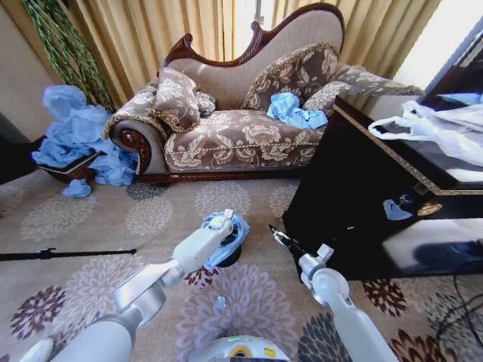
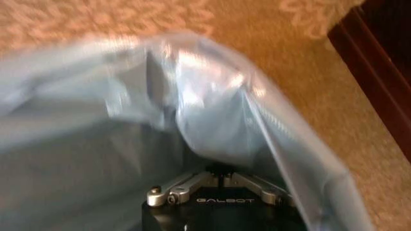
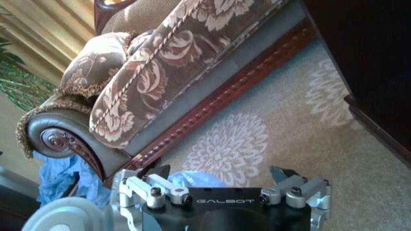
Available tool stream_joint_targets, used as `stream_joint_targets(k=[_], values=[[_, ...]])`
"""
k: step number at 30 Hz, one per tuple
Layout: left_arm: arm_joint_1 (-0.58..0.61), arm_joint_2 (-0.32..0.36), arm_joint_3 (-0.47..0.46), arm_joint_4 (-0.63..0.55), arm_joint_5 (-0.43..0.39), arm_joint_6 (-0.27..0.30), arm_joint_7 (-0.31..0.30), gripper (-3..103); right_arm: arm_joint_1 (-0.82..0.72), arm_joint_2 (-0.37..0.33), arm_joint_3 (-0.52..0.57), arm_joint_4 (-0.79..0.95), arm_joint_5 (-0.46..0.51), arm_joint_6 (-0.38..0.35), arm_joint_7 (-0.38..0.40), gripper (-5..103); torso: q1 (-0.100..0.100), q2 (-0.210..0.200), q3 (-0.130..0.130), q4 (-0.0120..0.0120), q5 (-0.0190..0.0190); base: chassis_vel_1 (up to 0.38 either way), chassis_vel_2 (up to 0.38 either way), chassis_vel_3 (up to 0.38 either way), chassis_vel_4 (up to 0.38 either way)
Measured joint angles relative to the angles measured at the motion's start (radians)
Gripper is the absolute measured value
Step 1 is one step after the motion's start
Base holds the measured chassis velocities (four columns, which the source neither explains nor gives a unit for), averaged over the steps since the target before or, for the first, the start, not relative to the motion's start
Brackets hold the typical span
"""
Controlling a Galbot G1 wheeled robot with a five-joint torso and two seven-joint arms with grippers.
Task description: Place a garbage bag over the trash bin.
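Your left gripper [image 1: 224, 219] over bin [image 1: 230, 256], clamped on bag [image 1: 226, 241]; right gripper [image 3: 222, 174] just right, jaws apart.

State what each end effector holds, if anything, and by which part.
The left end effector is inside the garbage bag at the trash bin; a hold cannot be told. The right end effector is open, holding nothing.

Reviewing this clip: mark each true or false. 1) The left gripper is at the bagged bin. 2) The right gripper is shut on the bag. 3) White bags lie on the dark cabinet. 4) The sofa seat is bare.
1) True: the left gripper is at the garbage bag on the trash bin.
2) False: the right gripper is open, over carpet.
3) True: white bags lie on the cabinet.
4) False: blue bags lie on the sofa.
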Motion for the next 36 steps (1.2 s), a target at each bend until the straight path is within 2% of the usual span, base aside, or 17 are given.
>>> stream_joint_targets(k=[9, 15, 19, 29, 36], values=[[0.063, 0.013, 0.001, -0.002, 0.005, 0.0, -0.025, 0, 0.017, -0.016, -0.006, -0.004, 0.006, 0.0, 0.002, 100, 0.0, 0.0, 0.0, 0.0003, -0.0002, 0.0, 0.0, 0.0, 0.0], [0.063, 0.016, -0.021, 0.007, 0.013, -0.001, -0.039, 0, 0.025, -0.015, -0.018, -0.016, 0.006, -0.001, 0.002, 100, 0.0, 0.0, 0.0, 0.0, -0.0003, 0.0, 0.0, 0.0, 0.0], [0.05, 0.009, -0.056, 0.014, 0.029, -0.025, -0.04, 0, 0.031, -0.012, -0.033, -0.021, 0.002, -0.001, 0.002, 100, 0.0, 0.0, 0.0, 0.0, -0.0003, 0.0, 0.0, 0.0, 0.0], [0.054, 0.019, -0.146, -0.073, 0.039, -0.029, -0.077, 0, 0.032, -0.015, -0.042, -0.007, 0.0, -0.001, 0.014, 100, 0.0, 0.0, 0.0, 0.0, -0.0002, 0.0, 0.0, 0.0, 0.0], [0.071, 0.045, -0.194, -0.143, 0.036, -0.005, -0.09, 0, 0.017, -0.019, -0.036, 0.021, 0.0, -0.001, 0.025, 100, 0.0, 0.0, 0.0, 0.0001, -0.0002, 0.0, 0.0, 0.0, 0.0]])
